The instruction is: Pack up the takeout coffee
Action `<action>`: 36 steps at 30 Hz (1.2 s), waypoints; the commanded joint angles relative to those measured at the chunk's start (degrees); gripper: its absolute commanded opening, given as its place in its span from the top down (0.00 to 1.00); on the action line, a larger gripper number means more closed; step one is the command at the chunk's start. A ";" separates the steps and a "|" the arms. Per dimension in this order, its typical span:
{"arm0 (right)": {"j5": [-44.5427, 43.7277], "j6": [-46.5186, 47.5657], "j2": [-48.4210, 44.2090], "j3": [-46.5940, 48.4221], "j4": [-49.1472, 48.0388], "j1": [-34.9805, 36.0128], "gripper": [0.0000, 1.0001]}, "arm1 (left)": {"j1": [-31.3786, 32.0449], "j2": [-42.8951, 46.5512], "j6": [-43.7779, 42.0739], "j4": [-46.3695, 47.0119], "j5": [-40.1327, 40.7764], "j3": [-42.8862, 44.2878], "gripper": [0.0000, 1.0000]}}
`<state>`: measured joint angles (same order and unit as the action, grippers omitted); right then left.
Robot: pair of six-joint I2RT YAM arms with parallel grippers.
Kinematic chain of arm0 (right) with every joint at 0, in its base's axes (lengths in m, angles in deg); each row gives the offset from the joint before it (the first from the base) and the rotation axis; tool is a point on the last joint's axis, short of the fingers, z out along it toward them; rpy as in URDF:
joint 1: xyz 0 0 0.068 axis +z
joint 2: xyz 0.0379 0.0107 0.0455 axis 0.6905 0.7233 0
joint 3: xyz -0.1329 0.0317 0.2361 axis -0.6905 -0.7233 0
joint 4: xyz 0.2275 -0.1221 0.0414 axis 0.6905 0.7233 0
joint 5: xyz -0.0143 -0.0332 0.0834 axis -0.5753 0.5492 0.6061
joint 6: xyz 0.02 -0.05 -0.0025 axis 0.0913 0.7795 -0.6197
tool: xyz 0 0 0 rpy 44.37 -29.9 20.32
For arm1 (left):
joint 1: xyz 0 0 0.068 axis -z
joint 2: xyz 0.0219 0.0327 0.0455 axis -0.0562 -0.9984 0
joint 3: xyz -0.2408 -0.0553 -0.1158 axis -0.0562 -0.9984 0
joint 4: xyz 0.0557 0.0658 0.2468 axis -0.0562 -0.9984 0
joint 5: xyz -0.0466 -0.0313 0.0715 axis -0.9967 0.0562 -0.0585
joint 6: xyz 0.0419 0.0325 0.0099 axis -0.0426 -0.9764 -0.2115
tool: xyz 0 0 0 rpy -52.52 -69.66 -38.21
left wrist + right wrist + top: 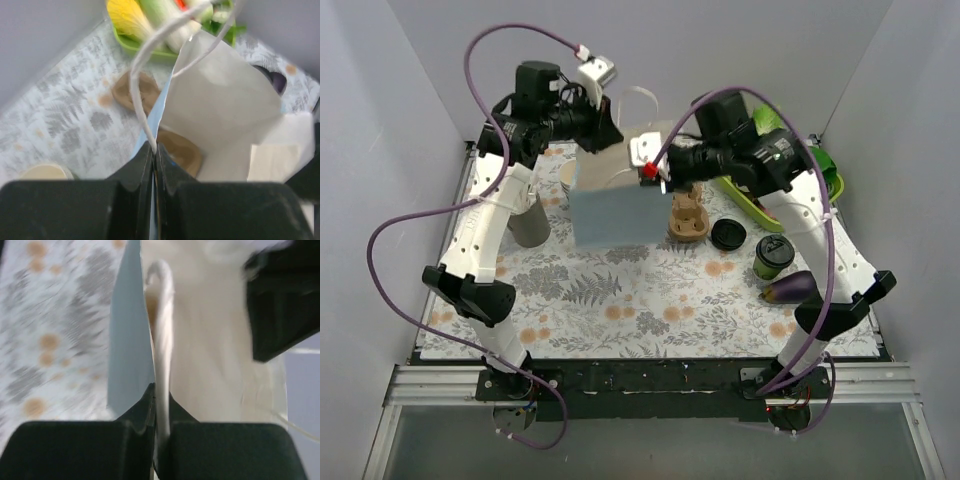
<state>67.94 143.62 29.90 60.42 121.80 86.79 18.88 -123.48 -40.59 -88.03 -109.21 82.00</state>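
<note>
The takeout coffee [773, 257], a cream and green cup with a black lid, stands on the right of the table, apart from both grippers. A light blue paper bag [618, 212] hangs above the middle of the table. My left gripper [608, 140] is shut on its far rim. My right gripper [658, 176] is shut on its near rim. In the left wrist view the left gripper [154, 147] pinches the bag's edge [162, 107] at the white handle, and a brown shape [184, 150] shows low inside. In the right wrist view the right gripper [161, 392] clamps the bag's rim [131, 340] and handle.
A brown cardboard cup carrier [687, 218] and a loose black lid [728, 234] lie right of the bag. An eggplant [790, 288] lies near the coffee. A green tray [832, 180] of vegetables sits at the back right. A grey cylinder [530, 224] stands on the left.
</note>
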 commanded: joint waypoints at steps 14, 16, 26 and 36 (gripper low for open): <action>0.49 -3.89 -19.51 -41.05 -19.01 2.50 0.89 | 0.04 26.10 1.27 24.68 -0.37 -45.29 1.00; 0.58 -1.78 -20.39 -41.76 -18.13 2.94 0.73 | 0.13 26.89 0.83 24.77 -0.99 -46.17 1.00; -11.79 -8.96 -31.53 -39.82 -25.03 4.08 0.06 | 0.74 28.56 -10.24 26.88 1.82 -37.48 1.00; -27.62 -9.94 -46.30 -55.73 -36.05 3.82 0.05 | 6.26 36.11 -16.40 24.51 -3.10 -56.44 1.00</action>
<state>49.23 136.29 -15.41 11.39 90.94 90.92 20.92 -90.94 -53.94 -60.73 -109.08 33.06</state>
